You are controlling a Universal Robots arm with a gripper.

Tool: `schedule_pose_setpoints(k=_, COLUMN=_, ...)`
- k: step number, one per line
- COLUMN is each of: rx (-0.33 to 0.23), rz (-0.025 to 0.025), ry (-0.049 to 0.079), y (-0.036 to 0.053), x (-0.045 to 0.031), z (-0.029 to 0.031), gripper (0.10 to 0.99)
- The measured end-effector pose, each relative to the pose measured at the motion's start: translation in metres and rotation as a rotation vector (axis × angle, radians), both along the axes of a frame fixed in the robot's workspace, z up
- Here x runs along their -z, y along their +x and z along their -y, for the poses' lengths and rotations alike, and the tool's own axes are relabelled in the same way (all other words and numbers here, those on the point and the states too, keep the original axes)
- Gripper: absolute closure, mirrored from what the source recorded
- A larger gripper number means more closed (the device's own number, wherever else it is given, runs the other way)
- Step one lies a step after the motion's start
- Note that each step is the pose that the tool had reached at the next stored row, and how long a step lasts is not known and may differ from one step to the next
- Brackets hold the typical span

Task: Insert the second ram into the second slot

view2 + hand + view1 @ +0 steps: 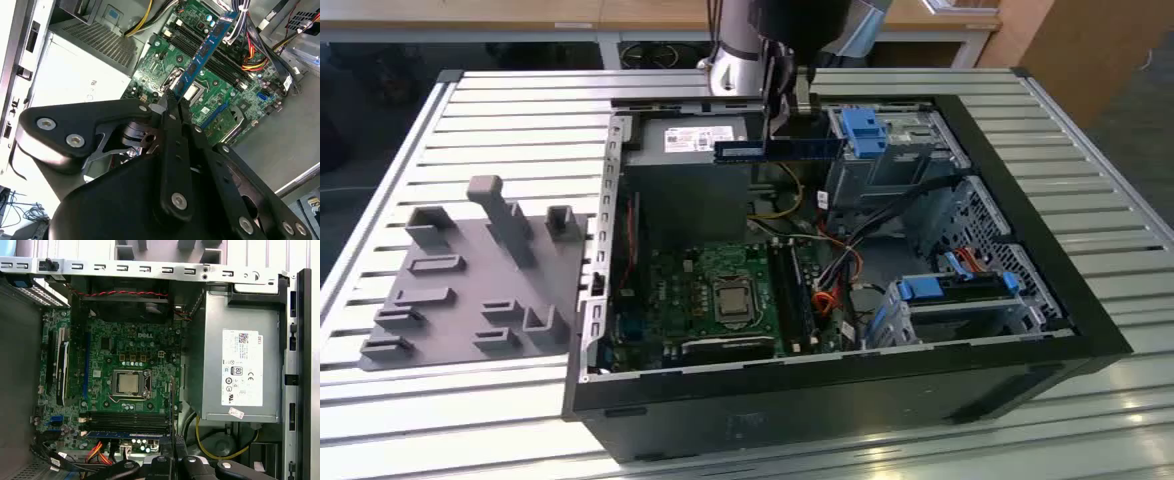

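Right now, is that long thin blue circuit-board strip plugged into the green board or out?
Out. The gripper holds the blue circuit-board strip in the air above the open case, clear of the green motherboard.

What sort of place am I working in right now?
Probably a robotics lab bench: an open black desktop computer case sits on a ribbed aluminium table, beside a grey moulded fixture tray, with the gripper holding a thin blue memory strip.

Second ram (778, 149): long, thin blue circuit-board strip with a row of small dark chips along one face. Clamped between the fingers of the gripper (172, 97), on edge, roughly level in the exterior view. Positioned high over the open case, well above the motherboard's memory slots (787, 290), not seated.
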State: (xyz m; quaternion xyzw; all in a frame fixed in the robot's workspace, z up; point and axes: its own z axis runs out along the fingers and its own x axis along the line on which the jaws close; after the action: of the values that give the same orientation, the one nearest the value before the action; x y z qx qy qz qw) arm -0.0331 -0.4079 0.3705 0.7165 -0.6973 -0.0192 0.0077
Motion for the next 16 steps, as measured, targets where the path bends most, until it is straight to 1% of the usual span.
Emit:
schedule_pose_setpoints(k=8, rx=0.000, rz=0.0000, ry=-0.001, y=0.0000, x=0.0000, z=0.0010, gripper=0.949)
schedule_pose_setpoints(k=16, rx=0.000, rz=0.0001, ry=-0.003, y=0.0000, x=0.0001, z=0.0058, gripper=0.949)
